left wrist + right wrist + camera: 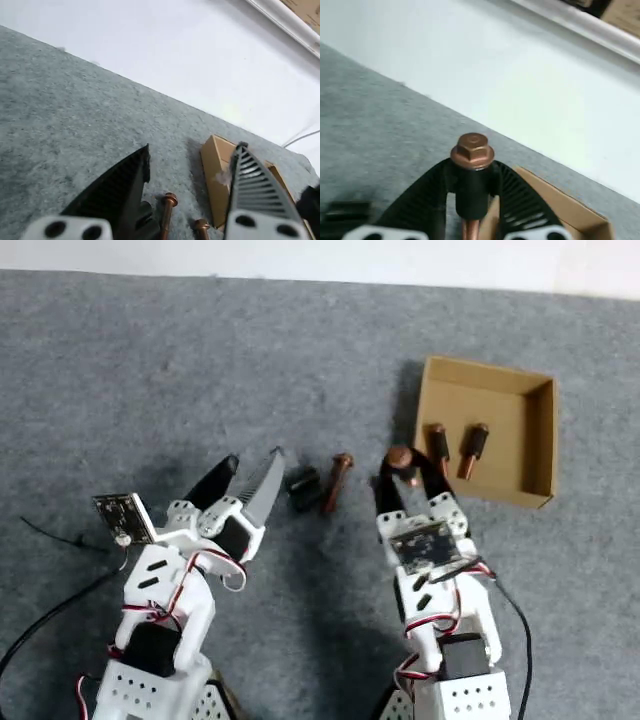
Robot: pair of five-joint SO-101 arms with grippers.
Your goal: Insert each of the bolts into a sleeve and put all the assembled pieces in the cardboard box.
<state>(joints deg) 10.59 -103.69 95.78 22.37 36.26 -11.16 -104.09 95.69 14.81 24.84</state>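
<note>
- Bolt-and-sleeve pairs (438, 445) in the cardboard box (505, 405): two, lying side by side on its floor, not touching each other
- Third pair (472, 172) is put together & clamped upright in the right gripper (403, 472), bolt head on top. It sits just beside the box's near corner, not yet over the opening (going by the high view)
- Left to do: two loose bolts (335, 483) and two loose sleeves (304, 487) on the table (150, 370), one bolt right next to the sleeves; touching or not, can't tell
- Left gripper (256, 455): fingers spread wide, nothing between them, tips near the loose sleeves
- So approx. 2 of 5 boxed, 3rd needs dropping in, 4th & 5th not assembled
- Bolts: copper-coloured metal, smooth w/ slight sheen, flanged hex head, slim round shank
- Sleeves: short matte black tubes, prob. plastic or rubber; on the held pair the shank pokes out below
- Box: plain brown cardboard, open top, low straight walls, rectangular
- Table cover: grey felt-like mat, fuzzy, so round parts prob. won't roll far
- Gripper fingers: ribbed, tapering to a point; right pair black, left one black & one grey
</note>
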